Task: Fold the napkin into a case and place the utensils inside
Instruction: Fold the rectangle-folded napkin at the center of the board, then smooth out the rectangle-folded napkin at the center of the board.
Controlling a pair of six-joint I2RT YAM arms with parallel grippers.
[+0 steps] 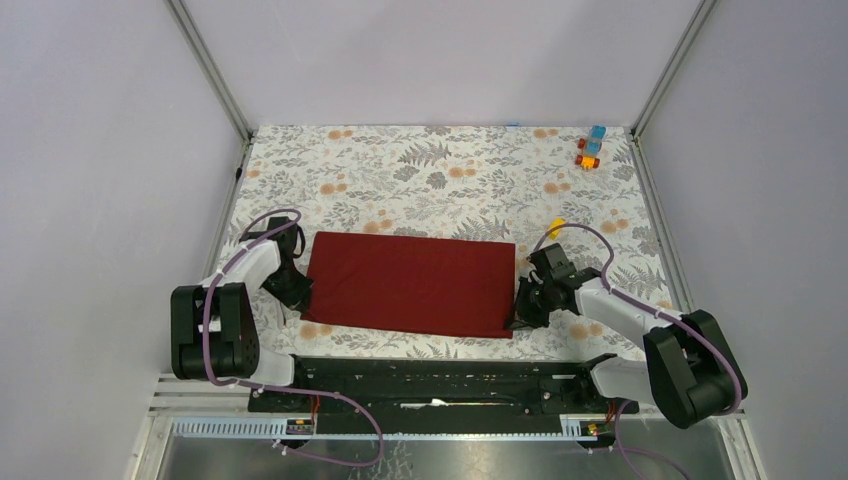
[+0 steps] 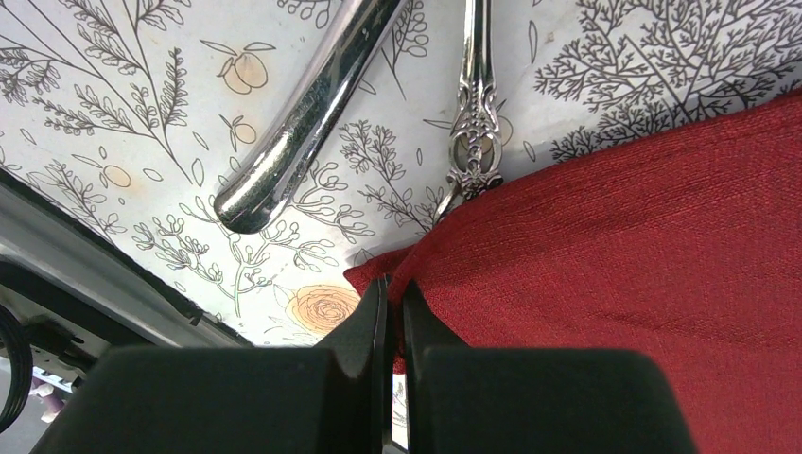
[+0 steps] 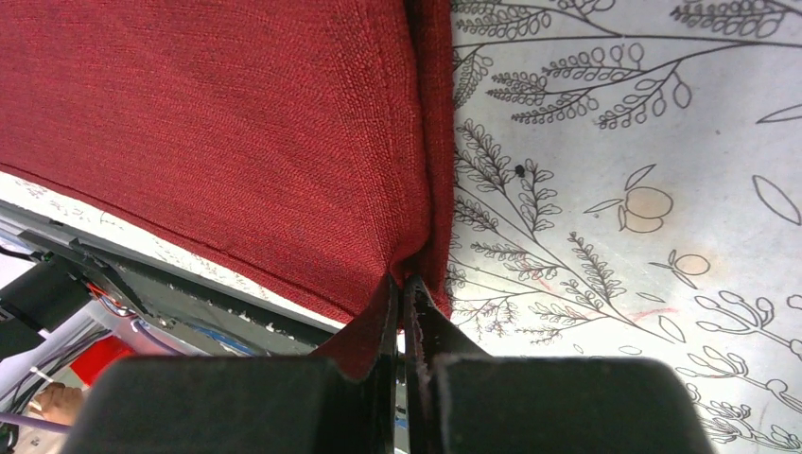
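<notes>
The dark red napkin [image 1: 412, 284] lies on the floral table as a wide rectangle, not a narrow case. My left gripper [image 1: 298, 291] is shut on its near left corner; in the left wrist view the jaws [image 2: 395, 288] pinch the cloth [image 2: 643, 236]. My right gripper [image 1: 521, 310] is shut on the near right corner, the cloth [image 3: 236, 113] bunching into the jaws [image 3: 405, 284]. Two silver utensils lie just left of the napkin: a smooth thick handle [image 2: 303, 123] and an ornate slim handle [image 2: 473, 104] whose end touches the cloth's edge. Their heads are out of view.
Small orange and blue toy blocks [image 1: 590, 150] sit at the back right corner, and a yellow block [image 1: 556, 228] lies just behind the right arm. A black rail [image 1: 430, 385] runs along the near edge. Grey walls close in both sides.
</notes>
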